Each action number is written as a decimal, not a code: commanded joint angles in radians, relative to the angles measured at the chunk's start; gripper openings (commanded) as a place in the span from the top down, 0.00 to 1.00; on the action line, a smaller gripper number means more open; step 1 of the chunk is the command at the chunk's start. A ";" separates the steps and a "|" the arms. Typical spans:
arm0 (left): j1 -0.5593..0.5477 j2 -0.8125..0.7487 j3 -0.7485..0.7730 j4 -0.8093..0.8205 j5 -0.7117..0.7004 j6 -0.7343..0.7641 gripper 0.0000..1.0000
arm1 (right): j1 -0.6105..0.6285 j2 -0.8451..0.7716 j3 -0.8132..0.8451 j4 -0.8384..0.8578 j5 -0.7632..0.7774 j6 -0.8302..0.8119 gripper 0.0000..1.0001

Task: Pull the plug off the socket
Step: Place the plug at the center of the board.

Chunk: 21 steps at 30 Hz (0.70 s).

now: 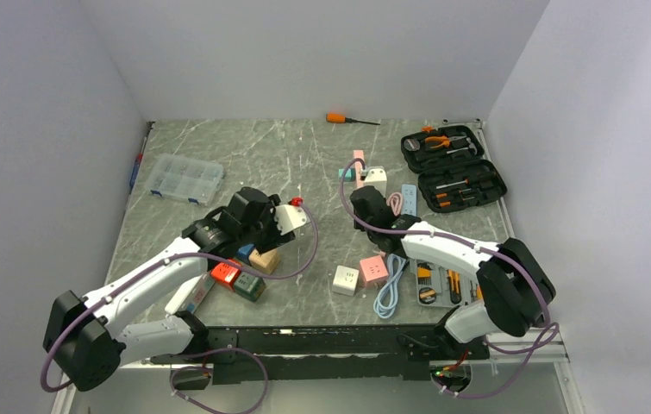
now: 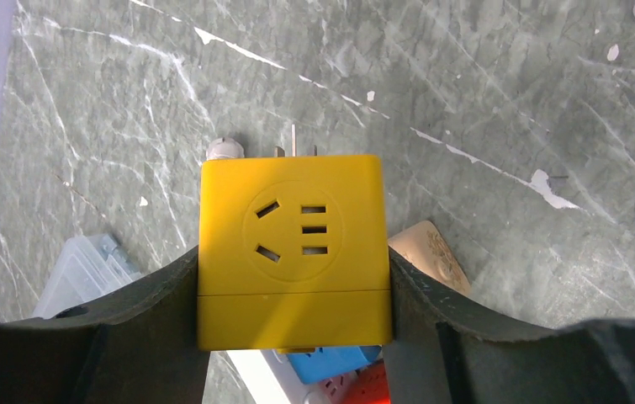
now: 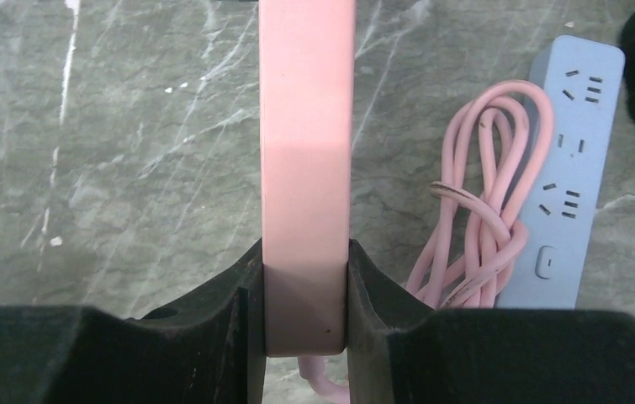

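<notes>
Veined marble tabletop [image 2: 482, 93] underlies glossy yellow cube adapter [image 2: 293, 252].

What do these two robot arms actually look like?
The left arm and right arm have smooth white shells joined by bulky black round joints. A purple cable loops loosely along each. The left gripper and right gripper each end in two thick matte black fingers with curved inner edges. I see no markings.
</notes>
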 commanded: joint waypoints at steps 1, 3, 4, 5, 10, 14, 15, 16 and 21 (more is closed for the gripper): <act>0.001 0.062 0.105 0.039 0.040 -0.020 1.00 | 0.002 -0.088 0.022 0.097 -0.070 -0.007 1.00; -0.003 0.108 0.128 0.048 0.060 -0.040 1.00 | 0.001 -0.119 0.052 0.088 -0.102 -0.011 1.00; -0.007 0.126 0.134 0.054 0.071 -0.052 1.00 | 0.000 -0.133 0.075 0.079 -0.114 -0.018 1.00; -0.013 0.150 0.142 0.049 0.075 -0.061 1.00 | -0.001 -0.142 0.100 0.073 -0.127 -0.028 1.00; -0.030 0.252 0.170 0.042 0.075 -0.116 1.00 | -0.007 -0.153 0.224 -0.024 -0.149 -0.049 1.00; -0.056 0.275 0.108 0.128 0.043 -0.174 1.00 | -0.041 -0.196 0.210 -0.049 -0.182 -0.019 1.00; -0.062 0.278 0.093 0.152 0.039 -0.187 1.00 | -0.046 -0.215 0.197 -0.051 -0.189 -0.013 1.00; -0.073 0.285 0.085 0.163 0.040 -0.198 1.00 | -0.050 -0.231 0.183 -0.052 -0.192 -0.005 1.00; -0.099 0.373 0.095 0.186 0.075 -0.222 0.97 | -0.059 -0.285 0.100 -0.030 -0.234 0.031 1.00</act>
